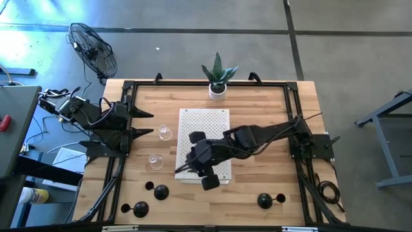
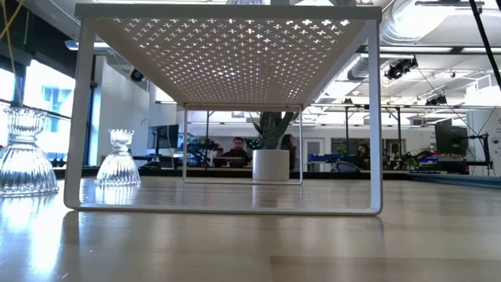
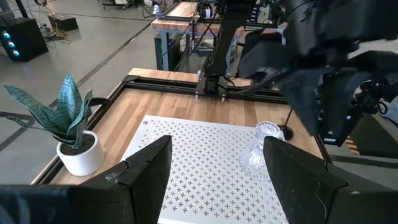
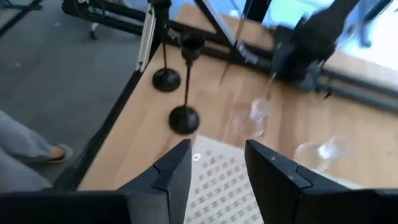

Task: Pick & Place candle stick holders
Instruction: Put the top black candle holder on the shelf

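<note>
A clear glass candle stick holder [image 3: 258, 152] stands on its wide base on the white perforated rack [image 1: 205, 122]; in the high view my right arm hides it. Two more glass holders [image 1: 165, 134] [image 1: 155, 161] stand on the table left of the rack. Three black holders [image 1: 159, 191] [image 1: 138, 207] [image 1: 265, 201] stand on their domed bases along the near edge. My right gripper [image 4: 217, 165] hangs open above the rack's near left part, tilted down toward the near left corner, with nothing between its fingers. My left gripper [image 3: 214, 146] waits open at the table's left side, facing the rack.
A green plant in a white pot [image 1: 219, 80] stands at the far edge behind the rack. Black rails [image 1: 193, 82] frame the tabletop. In the low view the rack's thin legs [image 2: 374, 117] stand on the wood, and people sit at desks far behind.
</note>
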Robot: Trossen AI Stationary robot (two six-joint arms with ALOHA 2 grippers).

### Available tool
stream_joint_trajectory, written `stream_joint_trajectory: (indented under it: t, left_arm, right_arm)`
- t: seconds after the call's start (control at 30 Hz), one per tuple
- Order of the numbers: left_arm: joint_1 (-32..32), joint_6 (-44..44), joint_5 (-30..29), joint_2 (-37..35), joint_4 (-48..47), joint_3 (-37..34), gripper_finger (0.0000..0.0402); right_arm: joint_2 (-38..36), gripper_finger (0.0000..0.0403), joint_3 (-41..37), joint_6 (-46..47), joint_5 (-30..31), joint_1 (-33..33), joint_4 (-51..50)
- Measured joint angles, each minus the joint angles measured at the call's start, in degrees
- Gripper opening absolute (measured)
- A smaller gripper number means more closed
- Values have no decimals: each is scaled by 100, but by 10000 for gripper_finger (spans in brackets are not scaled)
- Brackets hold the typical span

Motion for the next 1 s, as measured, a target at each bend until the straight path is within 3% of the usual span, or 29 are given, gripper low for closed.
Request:
stream_joint_trajectory:
  t: [0.27,0.6,0.73,0.87,1.0]
  left_arm:
    - [0,1,0,-2,3,-1,250]
    - [0,-10,3,0,85,-2,250]
    - [-2,-1117,141,17,118,-2,250]
    - [-1,-1485,730,106,-13,-2,250]
    - [-2,-1772,2301,321,13,-2,250]
  right_arm:
    - [-271,142,9,-274,1026,484,231]
    - [-881,142,11,681,1806,1237,-489]
    - [-1089,142,11,720,2294,1494,-822]
    - [-1271,142,11,720,2731,1636,-1091]
    - [-1392,142,14,698,3023,1683,-1306]
